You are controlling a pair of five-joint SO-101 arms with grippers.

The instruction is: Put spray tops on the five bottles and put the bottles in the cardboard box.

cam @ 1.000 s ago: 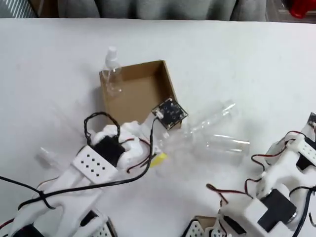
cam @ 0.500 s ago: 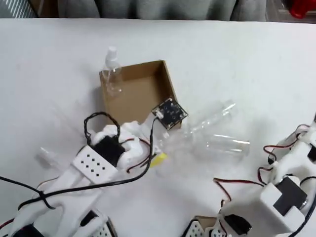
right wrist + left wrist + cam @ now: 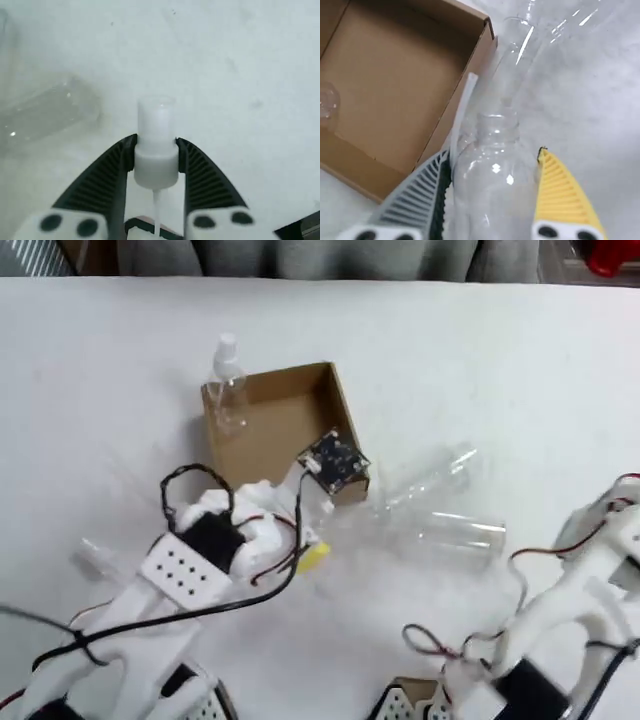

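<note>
My left gripper [image 3: 493, 152] is shut on a clear, open-necked bottle [image 3: 492, 180], its grey and yellow fingers on either side. It is held just outside the near right corner of the cardboard box [image 3: 395, 85]. In the high view this gripper [image 3: 310, 535] sits at the box [image 3: 280, 425] front. A thin white tube [image 3: 462, 112] lies along the bottle's neck. My right gripper [image 3: 156, 141] is shut on a white spray top [image 3: 156, 150], held above the table. One capped bottle [image 3: 227, 380] stands in the box's far left corner.
Two uncapped clear bottles [image 3: 430, 480] [image 3: 460, 533] lie on the white table right of the box. A small clear item [image 3: 95, 555] lies at the left. The right arm [image 3: 580, 585] is at the lower right edge. The far table is bare.
The right arm has swung and risen at the lower right. The left arm, still holding the bottle, has shifted slightly toward the box.
</note>
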